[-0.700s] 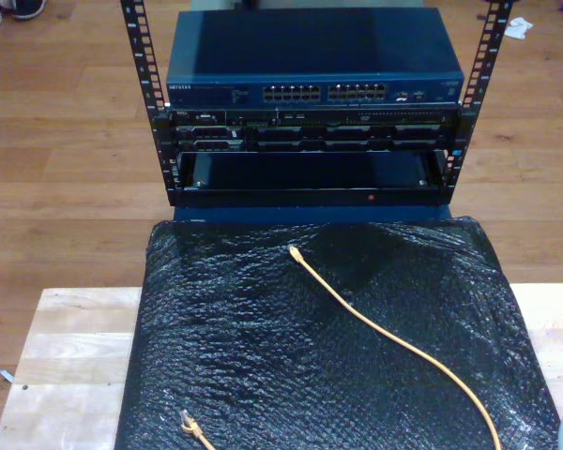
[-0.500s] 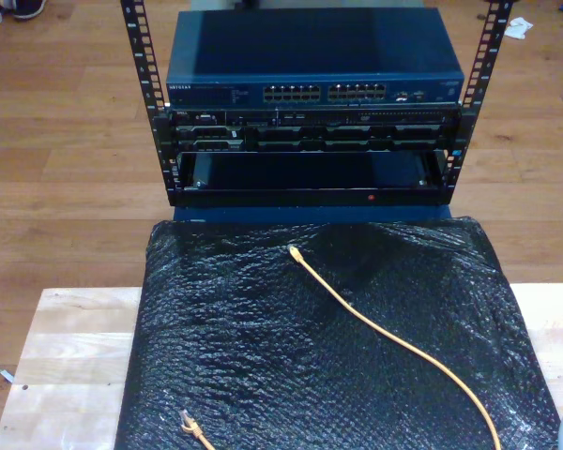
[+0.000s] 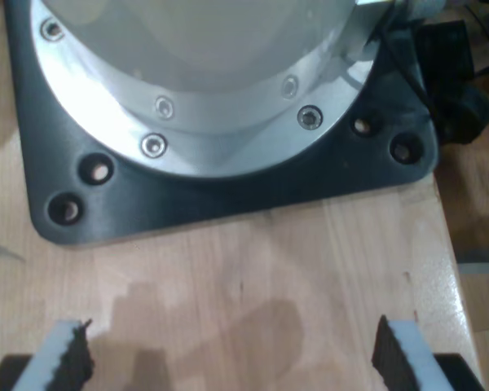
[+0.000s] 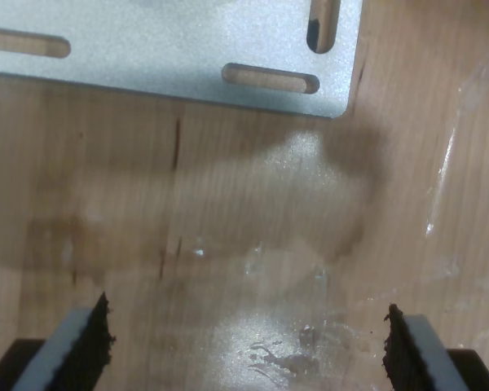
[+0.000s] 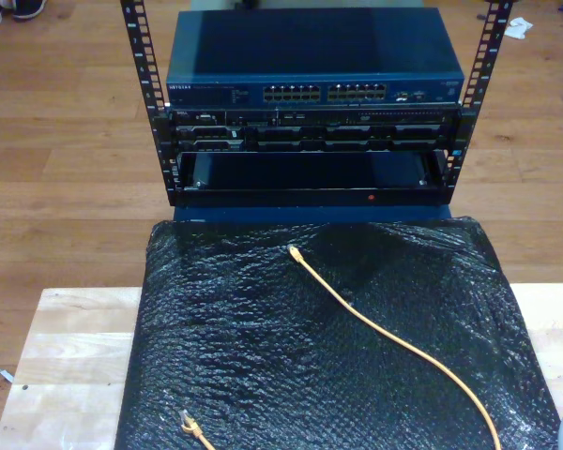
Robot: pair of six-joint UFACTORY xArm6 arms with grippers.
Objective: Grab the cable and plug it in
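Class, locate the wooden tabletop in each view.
Exterior view: wooden tabletop flanks the black bubble wrap on both sides.
First wrist view: tabletop between dark base plate and my first gripper.
Second wrist view: tabletop between slotted metal plate and my second gripper.
Shared landmark: pale wood grain.

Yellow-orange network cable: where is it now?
Exterior view: the thin yellow-orange network cable lies loose on the black bubble-wrap sheet, one plug pointing toward the blue network switch.

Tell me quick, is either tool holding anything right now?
My first gripper: open, holding nothing, above bare wood.
My second gripper: open, holding nothing, above bare wood.
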